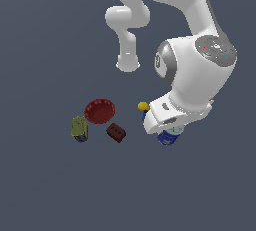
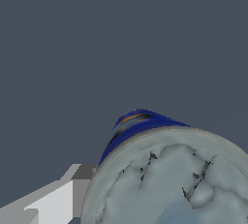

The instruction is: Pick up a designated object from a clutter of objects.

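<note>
1. One white arm is seen in the exterior view, wrist lowered over the blue can [image 1: 167, 137]; claw [image 1: 169, 131] mostly hidden by the wrist housing
2. One blue can is counted, on the dark worktop [image 1: 50, 190], at the exterior view's right of the clutter; only part of its top and side is shown below the hand
3. In the wrist view the can's pale top [image 2: 169, 184] is seen very close, w/ one grey finger [image 2: 80, 189] beside it; contact and claw opening cannot be told
4. Others, one each: red bowl [image 1: 99, 111], dark red brick [image 1: 116, 132], yellow-green can [image 1: 79, 128], yellow-topped piece [image 1: 143, 107] just beside the wrist
</note>
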`<state>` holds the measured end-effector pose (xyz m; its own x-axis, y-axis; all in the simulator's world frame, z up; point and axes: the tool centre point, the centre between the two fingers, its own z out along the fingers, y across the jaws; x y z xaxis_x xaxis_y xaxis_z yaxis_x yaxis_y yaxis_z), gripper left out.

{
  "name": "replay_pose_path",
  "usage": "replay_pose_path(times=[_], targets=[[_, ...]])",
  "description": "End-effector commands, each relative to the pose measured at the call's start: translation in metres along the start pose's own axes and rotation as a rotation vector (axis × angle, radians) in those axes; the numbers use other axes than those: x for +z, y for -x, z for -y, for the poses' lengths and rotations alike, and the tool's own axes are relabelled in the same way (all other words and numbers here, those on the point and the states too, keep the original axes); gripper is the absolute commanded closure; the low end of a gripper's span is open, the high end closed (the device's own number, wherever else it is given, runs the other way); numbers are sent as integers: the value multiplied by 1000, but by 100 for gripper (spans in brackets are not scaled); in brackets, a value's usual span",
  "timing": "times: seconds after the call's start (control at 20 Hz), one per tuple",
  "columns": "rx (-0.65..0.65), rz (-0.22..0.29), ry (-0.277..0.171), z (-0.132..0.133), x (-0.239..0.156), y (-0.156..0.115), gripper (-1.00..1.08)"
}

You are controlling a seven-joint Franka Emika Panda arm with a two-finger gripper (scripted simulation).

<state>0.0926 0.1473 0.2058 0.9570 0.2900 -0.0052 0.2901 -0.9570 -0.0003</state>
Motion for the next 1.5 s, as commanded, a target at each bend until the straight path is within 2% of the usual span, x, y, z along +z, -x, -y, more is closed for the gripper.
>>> replay_pose_path(times=[0.0, 0.45, 0.7, 1.05, 1.45], targets=[[0, -4, 0, 8, -31, -3, 108], [0, -5, 0, 32, -127, -14, 108], [0, -5, 0, 43, -165, -20, 108], [0, -5, 0, 50, -196, -25, 108], [0, -5, 0, 53, -207, -28, 108]])
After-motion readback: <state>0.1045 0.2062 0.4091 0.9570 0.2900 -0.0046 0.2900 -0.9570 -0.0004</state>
